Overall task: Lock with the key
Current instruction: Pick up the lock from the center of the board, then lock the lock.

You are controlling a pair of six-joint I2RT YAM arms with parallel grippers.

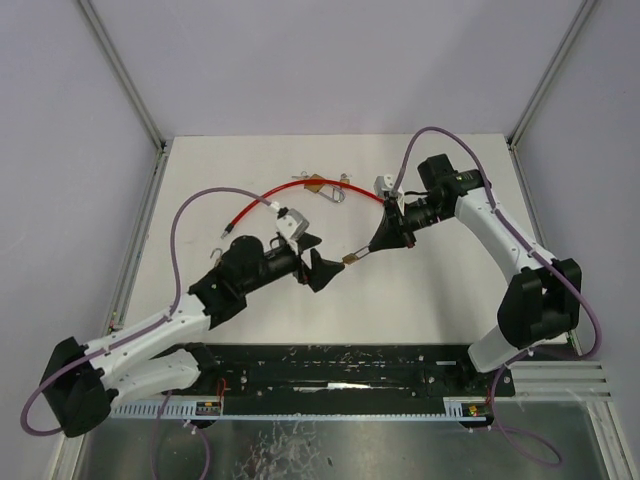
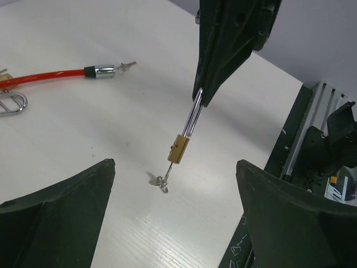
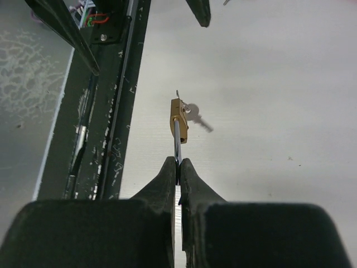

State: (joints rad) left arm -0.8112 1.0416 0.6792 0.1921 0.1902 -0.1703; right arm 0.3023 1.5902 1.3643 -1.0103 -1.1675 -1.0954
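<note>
Where it hangs by its steel shackle from the right gripper, the brass padlock is held above the white tabletop, around the middle of the scene. Item: key, small, silver, projecting from the lower end of the padlock body, bow outward, a second key dangling beside it. Item: right gripper, jaws pinched closed on the shackle, reaching in from the right and angled down toward the near left. Item: left gripper, jaws spread wide and holding nothing, just left of the padlock with its two fingers either side of the line toward the key, touching neither. Item: red cable, lying in an arc across the far part of the tabletop, with a chrome end and a small metal piece just beyond it. Item: metal clip, lying near the cable on the far side. Item: black rail, running along the near edge of the tabletop between the two arm bases.
</note>
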